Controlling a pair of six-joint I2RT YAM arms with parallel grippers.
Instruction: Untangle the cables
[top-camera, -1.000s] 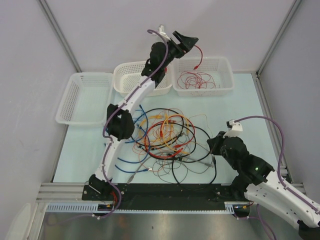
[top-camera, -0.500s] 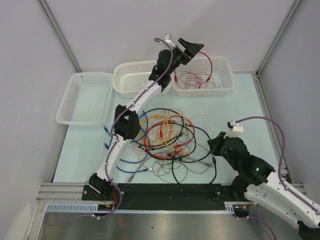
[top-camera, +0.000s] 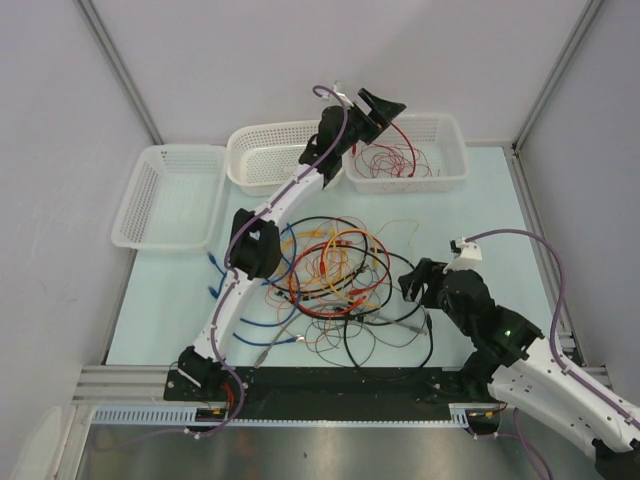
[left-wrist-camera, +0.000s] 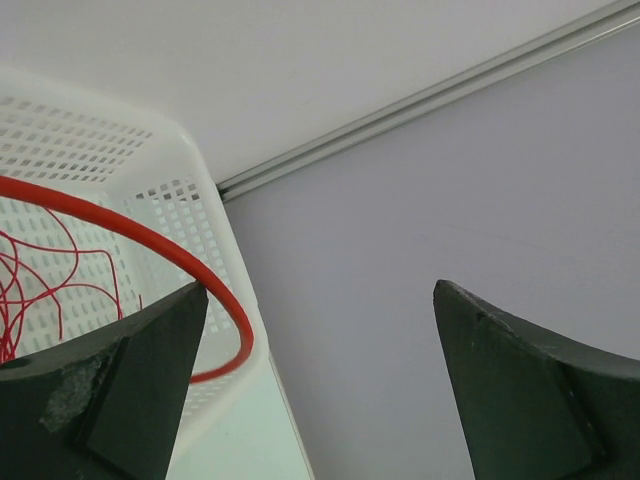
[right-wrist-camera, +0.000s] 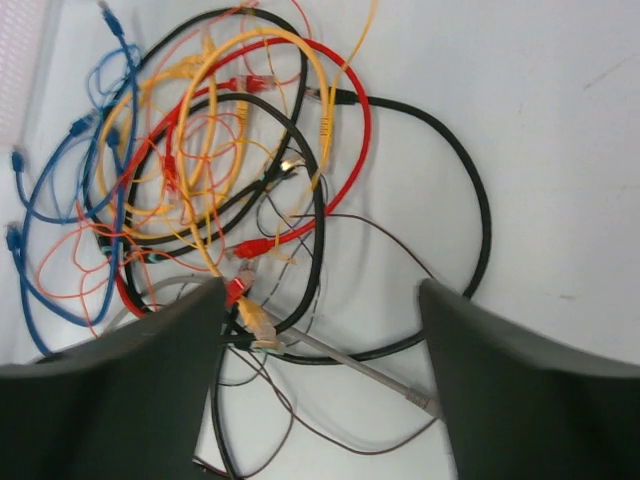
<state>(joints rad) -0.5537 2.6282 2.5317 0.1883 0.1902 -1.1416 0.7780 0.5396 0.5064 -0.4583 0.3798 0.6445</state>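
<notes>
The left gripper (left-wrist-camera: 320, 288) hangs with its jaws spread wide over the back left part of a white basket (left-wrist-camera: 215, 215). A red cable (left-wrist-camera: 150, 240) arcs along the basket wall past the tip of one finger. Whether it rests on that finger or only passes behind it is hard to say from the wrist view. Thin red wires (top-camera: 385, 160) already lie coiled in this basket, so it looks like the place for freed red leads, and the open jaws fit a release there. The right gripper (right-wrist-camera: 320, 288) hovers low at the right edge of the tangle of cables (top-camera: 335, 275) in the middle of the table (top-camera: 480, 220), its fingers apart and nothing between them, probably lined up for the next pick. Beneath it a black loop (right-wrist-camera: 470, 200) rings red and yellow strands, with blue cables (right-wrist-camera: 40, 200) on the far side and a grey-tipped lead (right-wrist-camera: 350, 365) running out near the jaws. The left arm hides part of the pile from above, and the crossings inside cannot be sorted out.
</notes>
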